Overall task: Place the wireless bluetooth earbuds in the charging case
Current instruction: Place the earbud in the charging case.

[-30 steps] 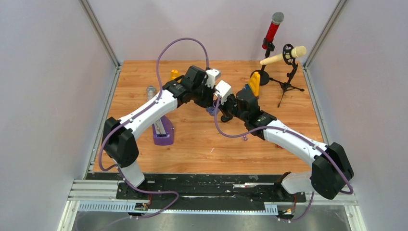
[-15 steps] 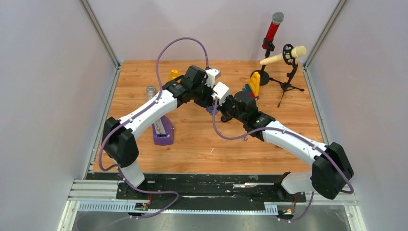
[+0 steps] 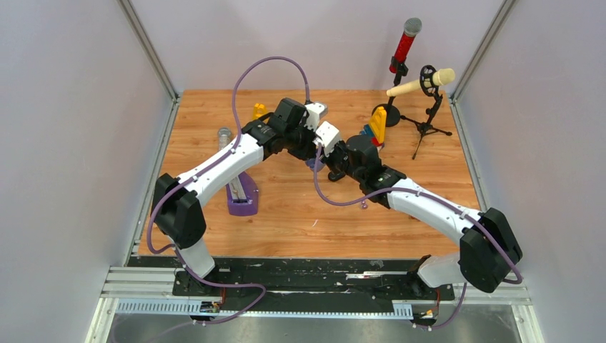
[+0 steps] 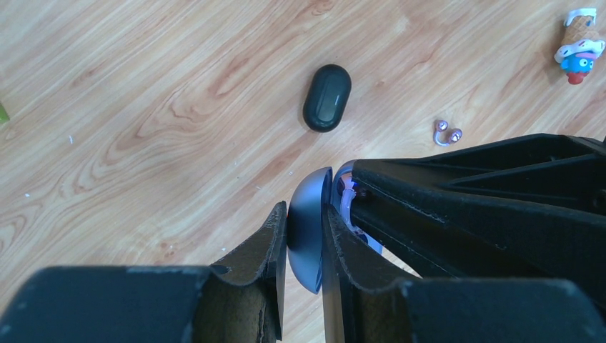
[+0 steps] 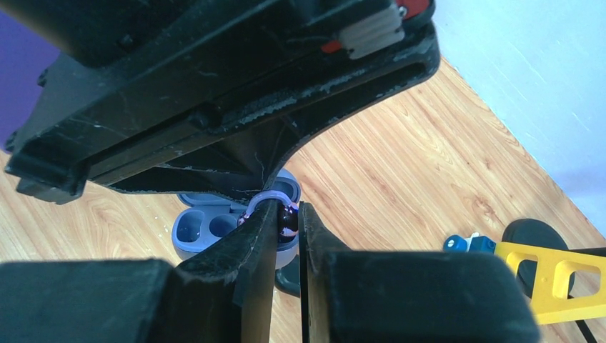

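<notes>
The purple-blue charging case (image 5: pixel 207 229) is held open above the table, with two empty wells showing. My left gripper (image 4: pixel 306 214) is shut on its raised lid (image 4: pixel 309 221). My right gripper (image 5: pixel 288 211) is shut on a purple earbud (image 5: pixel 287 219) with a curled hook, held just over the case's right side. Another purple earbud (image 4: pixel 447 133) lies on the wood beyond the case. A closed black case (image 4: pixel 326 98) lies farther off. In the top view both grippers meet at mid-table (image 3: pixel 316 160); the case is hidden under them.
A red microphone (image 3: pixel 404 43) and a cream microphone (image 3: pixel 421 82) stand on stands at the back right, next to a yellow piece (image 3: pixel 377 123). A purple stand (image 3: pixel 241 194) and a silver cylinder (image 3: pixel 224 135) are at the left. A small ice-cream toy (image 4: pixel 577 46) lies nearby.
My right arm has barely moved, keeping its gripper close to the left gripper and over the case. The left arm has held still.
</notes>
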